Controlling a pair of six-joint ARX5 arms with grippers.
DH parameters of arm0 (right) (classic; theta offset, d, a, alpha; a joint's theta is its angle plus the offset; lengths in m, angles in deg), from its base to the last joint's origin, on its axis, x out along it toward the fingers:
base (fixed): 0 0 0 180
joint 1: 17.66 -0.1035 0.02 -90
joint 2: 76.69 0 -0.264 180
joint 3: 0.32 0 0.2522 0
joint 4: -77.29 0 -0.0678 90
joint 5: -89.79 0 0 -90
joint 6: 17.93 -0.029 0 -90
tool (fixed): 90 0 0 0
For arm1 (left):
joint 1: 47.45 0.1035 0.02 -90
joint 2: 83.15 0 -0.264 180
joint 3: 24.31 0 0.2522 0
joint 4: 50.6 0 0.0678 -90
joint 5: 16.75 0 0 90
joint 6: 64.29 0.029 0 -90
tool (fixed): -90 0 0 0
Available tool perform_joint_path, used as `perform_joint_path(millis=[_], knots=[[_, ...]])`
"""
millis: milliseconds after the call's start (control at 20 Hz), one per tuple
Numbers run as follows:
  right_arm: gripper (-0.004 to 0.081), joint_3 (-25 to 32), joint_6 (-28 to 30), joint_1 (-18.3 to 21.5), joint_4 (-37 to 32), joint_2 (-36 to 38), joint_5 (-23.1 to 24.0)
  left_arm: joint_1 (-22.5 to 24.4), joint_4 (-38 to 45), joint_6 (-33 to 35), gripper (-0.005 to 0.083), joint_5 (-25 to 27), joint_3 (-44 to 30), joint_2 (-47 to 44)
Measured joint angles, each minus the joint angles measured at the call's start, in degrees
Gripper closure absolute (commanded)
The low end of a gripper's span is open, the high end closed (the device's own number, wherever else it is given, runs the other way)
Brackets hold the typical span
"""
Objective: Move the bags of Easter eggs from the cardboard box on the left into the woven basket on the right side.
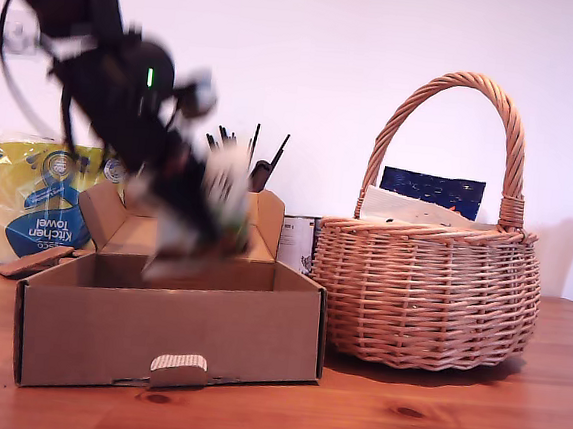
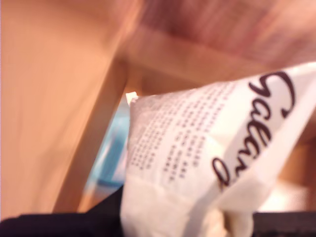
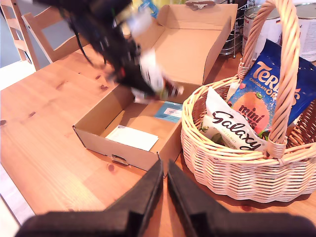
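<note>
Galaxy bag [image 2: 207, 163] clamped in my first gripper [image 1: 200, 232], above cardboard box [image 1: 171, 335], blurred. Woven basket [image 1: 425, 297] holds another Galaxy bag [image 3: 232, 126] and blue bag [image 3: 261, 94]. My second gripper [image 3: 164, 185] narrow, empty. White packet [image 3: 132, 137] left in box.

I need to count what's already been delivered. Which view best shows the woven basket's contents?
The second wrist view: it looks down into the woven basket, showing a Galaxy bag and a dark blue bag. The exterior view shows only the basket's side with bag tops above the rim. The first wrist view misses it.
</note>
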Motion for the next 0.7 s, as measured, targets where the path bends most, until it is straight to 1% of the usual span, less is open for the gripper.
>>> perform_joint_path(millis=[100, 150, 300, 350, 450, 500, 550, 650, 700], knots=[[0.0783, 0.0, -0.02, 0.0, -0.02, 0.0, 0.02, -1.57, 0.13, -2.51, 0.0681, -8.55, 2.71, -1.92], [0.0783, 0.0, 0.0, 0.0, -0.02, 0.0, 0.04, -3.1, 1.07, -3.65, 0.0681, -10.45, 3.85, -2.67], [0.0783, 0.0, -0.02, 0.0, -0.02, 0.0, 0.04, -9.35, 6.36, -4.72, 0.0681, -11.3, 4.37, -3.34], [0.0783, 0.0, 0.0, 0.0, 0.0, 0.0, 0.04, -11.63, 8.87, -4.74, 0.0681, -9.88, 4.11, -3.3], [0.0783, 0.0, 0.0, 0.0, -0.02, 0.02, 0.04, -15.89, 15.41, -3.5, 0.0681, -3.89, 4.09, -3.17], [0.0783, 0.0, 0.0, 0.0, 0.0, 0.0, 0.04, -17.77, 18.8, -1.66, 0.0681, -1.46, 4.09, -2.97], [0.0783, 0.0, -0.02, 0.0, 0.0, 0.0, 0.04, -19.41, 22.03, 0.74, 0.0681, 2.6, 4.09, -2.51], [0.0783, 0.0, 0.0, 0.0, 0.0, 0.0, 0.04, -21.18, 27.06, 5.44, 0.0681, 8.52, 4.11, -0.81], [0.0783, 0.0, -0.02, 0.0, 0.0, 0.0, 0.04, -21.27, 28.3, 8.5, 0.0681, 9.66, 4.11, 0.48]])
